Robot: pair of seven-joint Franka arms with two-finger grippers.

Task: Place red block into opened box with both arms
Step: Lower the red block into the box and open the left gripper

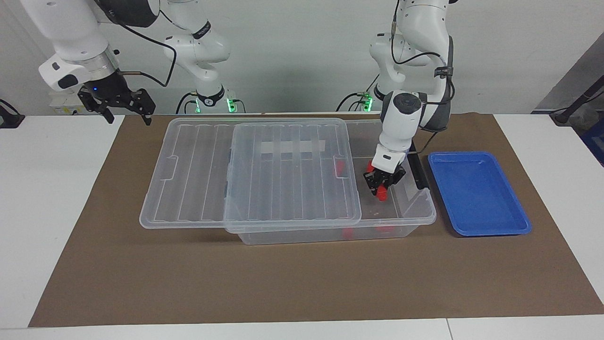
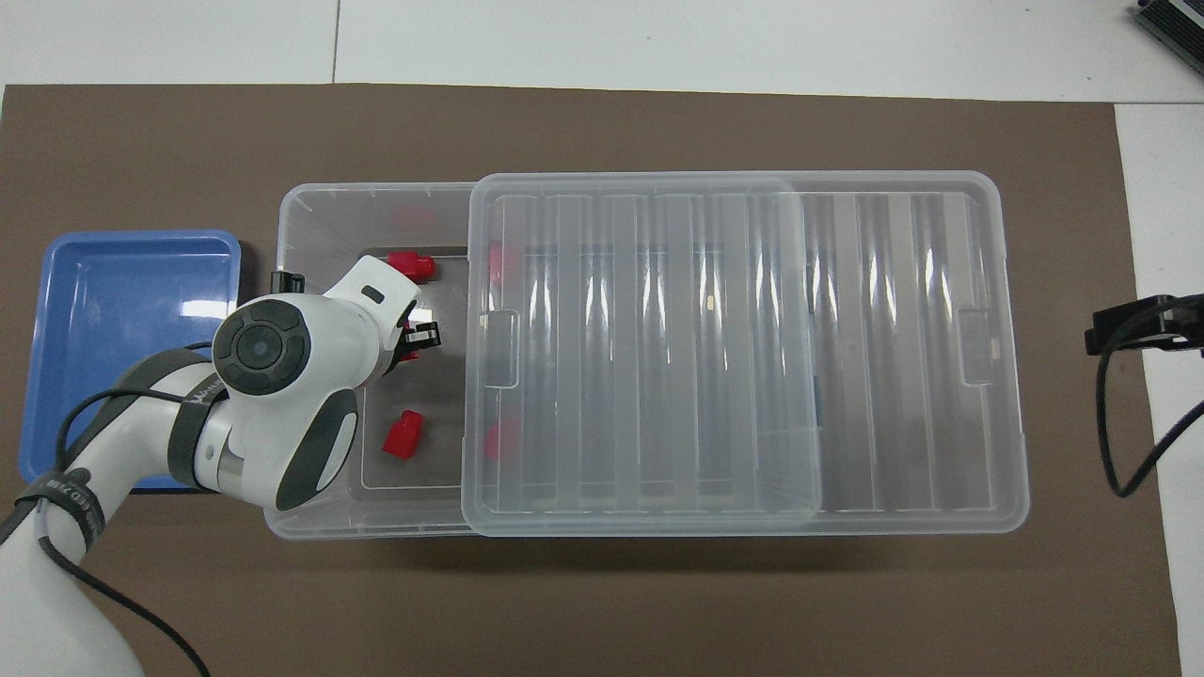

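Note:
The box is a clear bin whose ribbed lid is slid toward the right arm's end, leaving an opening at the left arm's end. My left gripper reaches down into that opening, shut on a red block held just above the box floor. From overhead, the left gripper is mostly covered by the arm's white wrist, with the red block peeking out beneath. My right gripper waits open and raised over the table's edge at the right arm's end, holding nothing.
Other red blocks lie in the box: one farther from the robots, one nearer, and two under the lid. A shallow blue tray sits beside the box at the left arm's end. A brown mat covers the table.

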